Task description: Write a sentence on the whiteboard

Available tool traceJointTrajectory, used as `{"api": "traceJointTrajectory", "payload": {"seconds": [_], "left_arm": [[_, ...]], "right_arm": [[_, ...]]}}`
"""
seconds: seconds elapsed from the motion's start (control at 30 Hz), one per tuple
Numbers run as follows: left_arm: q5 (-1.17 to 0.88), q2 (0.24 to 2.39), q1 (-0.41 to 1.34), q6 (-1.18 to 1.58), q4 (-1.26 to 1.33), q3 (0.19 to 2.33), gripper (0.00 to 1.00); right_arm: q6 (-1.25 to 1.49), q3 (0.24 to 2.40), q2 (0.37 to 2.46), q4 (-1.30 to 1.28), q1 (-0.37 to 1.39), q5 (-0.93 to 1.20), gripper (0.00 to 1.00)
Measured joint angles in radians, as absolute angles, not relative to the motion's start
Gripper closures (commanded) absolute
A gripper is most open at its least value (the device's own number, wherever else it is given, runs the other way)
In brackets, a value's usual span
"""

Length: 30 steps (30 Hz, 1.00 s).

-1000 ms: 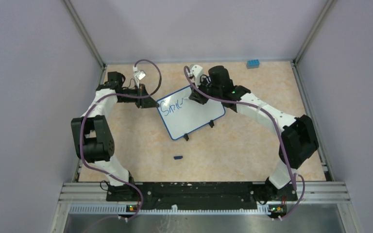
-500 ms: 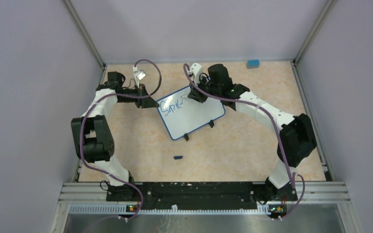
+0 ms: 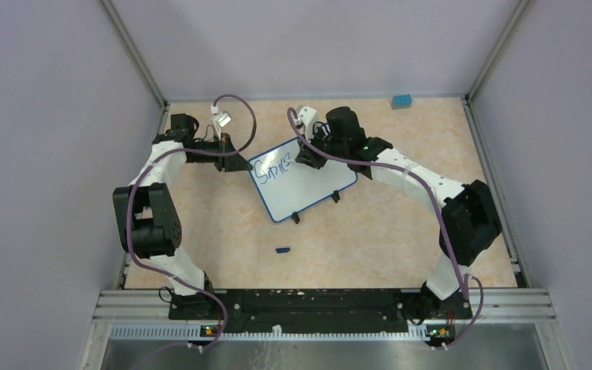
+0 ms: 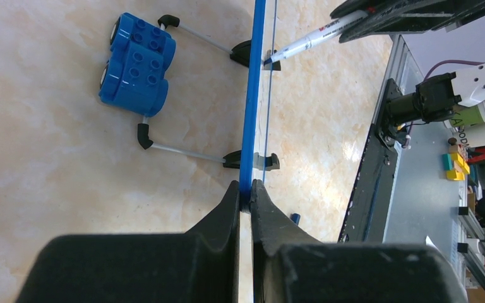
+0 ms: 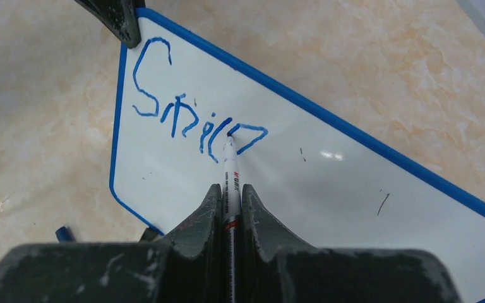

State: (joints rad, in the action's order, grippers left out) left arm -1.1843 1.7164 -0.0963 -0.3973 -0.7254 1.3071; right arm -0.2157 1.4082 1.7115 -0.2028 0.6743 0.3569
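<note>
Right gripper (image 5: 230,189) jaws nearly closed, clamped on marker (image 5: 231,165), barrel pointing straight out from claw. Marker tip touches whiteboard (image 5: 328,189) at loop of last letter of sentence (image 5: 183,117); only first word written, near board's upper-left corner. Blank surface runs from tip toward board's right edge, along its long axis; next strokes likely head that way, second line below. Left gripper (image 4: 245,191) pinches blue frame at board's left corner, steadying it. Board sits at far middle of table (image 3: 385,231).
</note>
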Motion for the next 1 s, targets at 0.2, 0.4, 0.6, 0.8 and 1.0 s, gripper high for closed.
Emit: {"api": "traceJointTrajectory", "payload": {"seconds": [0.2,0.4,0.6,0.8,1.0], "left_arm": [[-1.183,1.716,-0.096,-0.398,-0.725,1.308,1.00],[-1.185,1.716,-0.096,-0.398,-0.726,1.308,1.00],[-1.186,1.716,-0.096,-0.398,-0.726,1.308,1.00],[-1.186,1.716,-0.096,-0.396,-0.725,1.308,1.00],[-1.187,1.716,-0.096,-0.395,-0.725,1.308,1.00]], "right_arm": [[-0.216,1.355,1.697,-0.198,0.677,0.371,1.00],[-0.217,1.320,1.679,-0.202,0.678,0.365,1.00],[-0.217,1.314,1.669,-0.211,0.664,0.360,1.00],[-0.219,1.314,1.663,-0.217,0.657,0.356,1.00],[-0.220,1.315,1.663,-0.218,0.657,0.358,1.00]]}}
